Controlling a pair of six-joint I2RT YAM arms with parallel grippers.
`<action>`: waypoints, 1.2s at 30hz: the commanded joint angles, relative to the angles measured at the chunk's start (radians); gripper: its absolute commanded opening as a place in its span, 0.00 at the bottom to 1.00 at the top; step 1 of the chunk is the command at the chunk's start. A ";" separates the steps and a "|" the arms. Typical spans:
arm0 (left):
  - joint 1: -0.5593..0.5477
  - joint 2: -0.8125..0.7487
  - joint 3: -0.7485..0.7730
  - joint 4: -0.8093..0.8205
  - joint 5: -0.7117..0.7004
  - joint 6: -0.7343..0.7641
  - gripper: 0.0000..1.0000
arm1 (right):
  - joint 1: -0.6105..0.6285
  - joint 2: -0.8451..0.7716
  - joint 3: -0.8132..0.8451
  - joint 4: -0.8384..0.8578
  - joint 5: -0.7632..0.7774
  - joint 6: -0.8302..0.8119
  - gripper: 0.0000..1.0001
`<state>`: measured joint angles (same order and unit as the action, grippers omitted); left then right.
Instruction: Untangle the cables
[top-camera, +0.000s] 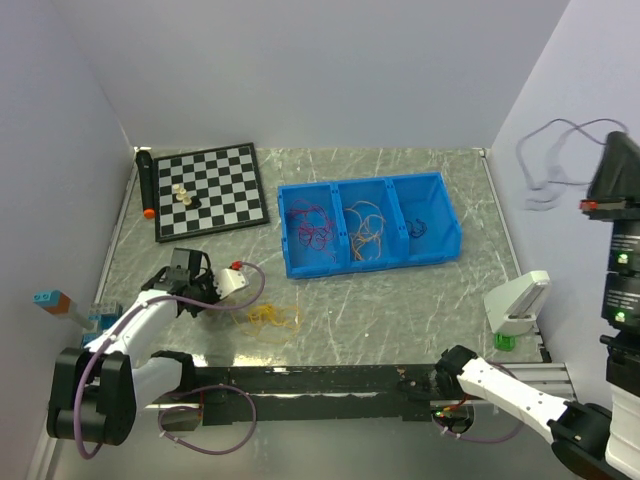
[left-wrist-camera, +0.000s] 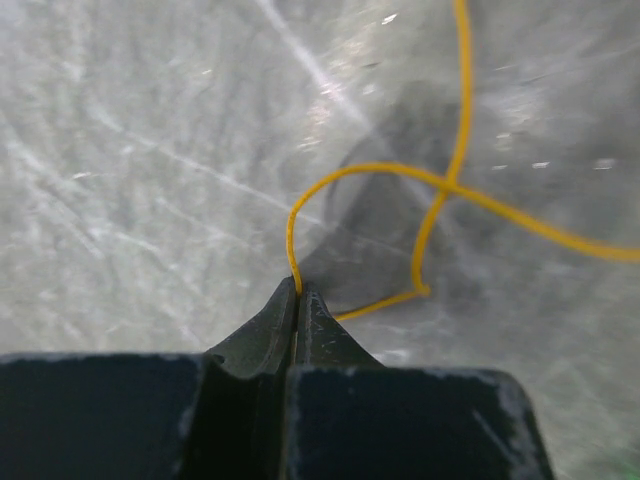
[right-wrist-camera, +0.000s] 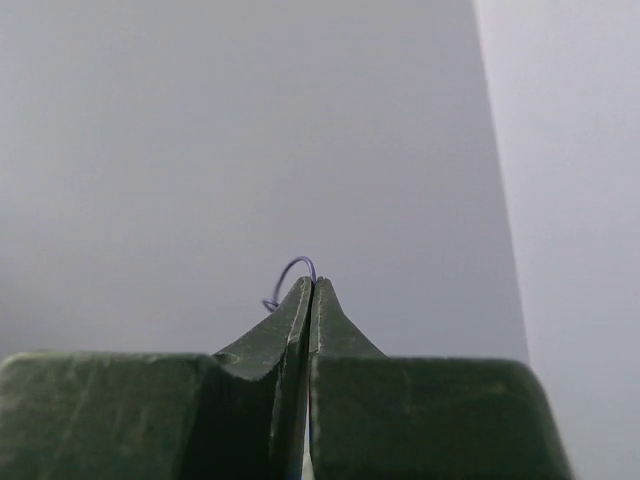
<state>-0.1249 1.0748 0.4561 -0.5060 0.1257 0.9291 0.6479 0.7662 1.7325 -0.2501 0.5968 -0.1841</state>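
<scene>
I see the grey marbled table (top-camera: 400, 310) first, with white walls around it. At the far side lies a blue bin (top-camera: 370, 262) with three compartments. Red and purple cables (top-camera: 312, 228) are in its left compartment, orange cables (top-camera: 365, 232) in the middle one, and a few dark strands (top-camera: 418, 228) in the right one. Left of the bin is a chessboard (top-camera: 215, 180) with some pieces on it.

The left gripper (left-wrist-camera: 298, 290) is low over the table on the near left side. Its jaws are pressed together, and they pinch a yellow cable (left-wrist-camera: 440, 185) at the tips. From there the cable curves away and crosses itself once on the table. In the top view, the rest of it lies as a loose curly heap just to the right of this gripper.

The right gripper (right-wrist-camera: 310, 285) is high up on the far right and points toward a bare wall. Its jaws are also fully closed. A long purple strand (right-wrist-camera: 295, 266) curls out between the tips.
</scene>
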 joint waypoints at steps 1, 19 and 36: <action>0.005 0.016 -0.056 0.023 -0.077 0.042 0.01 | -0.005 -0.007 0.044 0.086 0.058 -0.084 0.00; 0.005 -0.079 0.352 -0.272 0.342 -0.165 0.01 | -0.051 0.143 -0.155 0.075 -0.012 0.009 0.00; 0.005 -0.145 0.452 -0.335 0.477 -0.228 0.01 | -0.346 0.364 -0.278 0.058 -0.244 0.238 0.00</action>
<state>-0.1230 0.9520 0.8719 -0.8227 0.5407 0.7155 0.3511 1.1187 1.4738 -0.2199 0.4068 -0.0204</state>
